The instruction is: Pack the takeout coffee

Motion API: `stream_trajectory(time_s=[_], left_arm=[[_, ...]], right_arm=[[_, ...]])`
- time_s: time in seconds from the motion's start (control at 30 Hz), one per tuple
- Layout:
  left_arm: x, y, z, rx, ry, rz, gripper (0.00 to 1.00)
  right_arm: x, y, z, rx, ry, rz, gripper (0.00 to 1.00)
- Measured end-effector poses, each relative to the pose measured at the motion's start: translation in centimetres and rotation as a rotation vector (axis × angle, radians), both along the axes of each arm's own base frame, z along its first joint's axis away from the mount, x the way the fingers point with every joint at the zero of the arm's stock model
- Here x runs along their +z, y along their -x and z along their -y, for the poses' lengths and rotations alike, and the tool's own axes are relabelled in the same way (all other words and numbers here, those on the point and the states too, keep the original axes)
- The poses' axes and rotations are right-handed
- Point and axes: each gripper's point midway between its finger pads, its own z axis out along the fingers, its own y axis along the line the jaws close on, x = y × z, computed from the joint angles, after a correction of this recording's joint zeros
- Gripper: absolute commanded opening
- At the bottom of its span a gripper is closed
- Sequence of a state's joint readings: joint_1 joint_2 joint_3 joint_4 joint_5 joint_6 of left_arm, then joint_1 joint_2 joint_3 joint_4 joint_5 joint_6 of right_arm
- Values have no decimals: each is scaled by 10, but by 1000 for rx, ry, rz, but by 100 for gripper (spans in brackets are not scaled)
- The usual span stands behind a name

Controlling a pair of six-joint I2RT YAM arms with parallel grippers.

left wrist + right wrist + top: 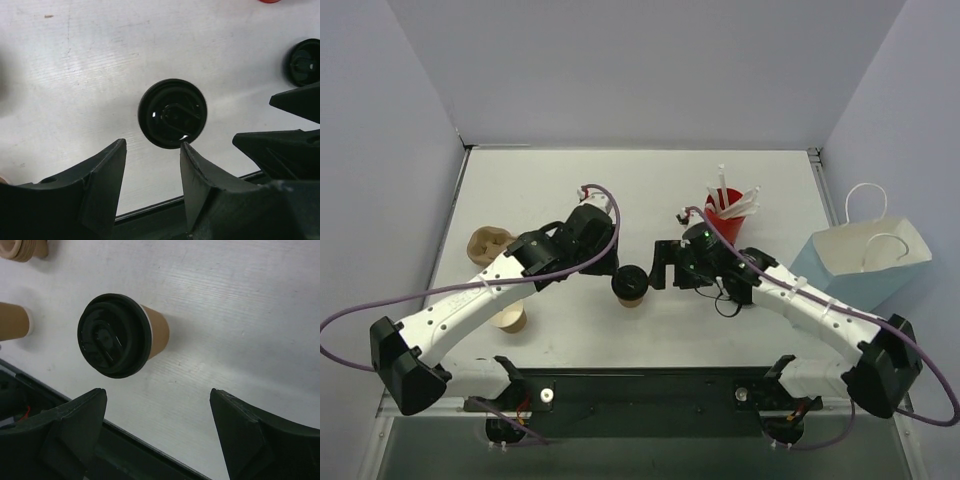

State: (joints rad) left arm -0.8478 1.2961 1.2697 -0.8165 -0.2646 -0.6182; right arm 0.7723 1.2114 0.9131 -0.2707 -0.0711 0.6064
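Observation:
The takeout coffee (630, 284), a small tan paper cup with a round black lid, stands upright on the white table between my two grippers. My left gripper (609, 266) hovers just to its left, jaws open. In the left wrist view the lid (172, 113) lies just beyond the left gripper (152, 150), and nothing sits between the fingertips (116, 150). My right gripper (661, 266) hangs close on the cup's right side. Seen from the right wrist, the cup (116, 336) is ahead and left of the wide-open right gripper (157, 400), apart from both fingers.
A red cup of white straws (726, 208) stands behind the right arm. A pale blue paper bag (860, 262) with white handles sits at the far right. A lidless tan cup (508, 320) and a tan cup carrier (490, 243) are beside the left arm.

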Motion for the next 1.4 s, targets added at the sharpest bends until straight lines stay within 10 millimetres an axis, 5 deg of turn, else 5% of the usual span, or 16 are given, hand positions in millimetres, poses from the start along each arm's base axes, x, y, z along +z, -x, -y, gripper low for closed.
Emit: stream_trajectory(time_s=[0.3, 0.5, 0.63, 0.83, 1.4], left_arm=[[-66, 4, -20, 1, -15, -101, 56], [-69, -6, -23, 18, 32, -101, 54], [-72, -12, -24, 25, 60, -94, 51], [-91, -8, -21, -6, 123, -129, 49], [-107, -16, -16, -11, 138, -123, 44]], right_arm=[[-23, -16, -34, 158, -46, -125, 75], [-36, -22, -41, 202, -55, -169, 67], [-53, -20, -47, 239, -55, -219, 53], [-50, -21, -62, 298, -119, -227, 35], [-51, -22, -64, 318, -162, -216, 24]])
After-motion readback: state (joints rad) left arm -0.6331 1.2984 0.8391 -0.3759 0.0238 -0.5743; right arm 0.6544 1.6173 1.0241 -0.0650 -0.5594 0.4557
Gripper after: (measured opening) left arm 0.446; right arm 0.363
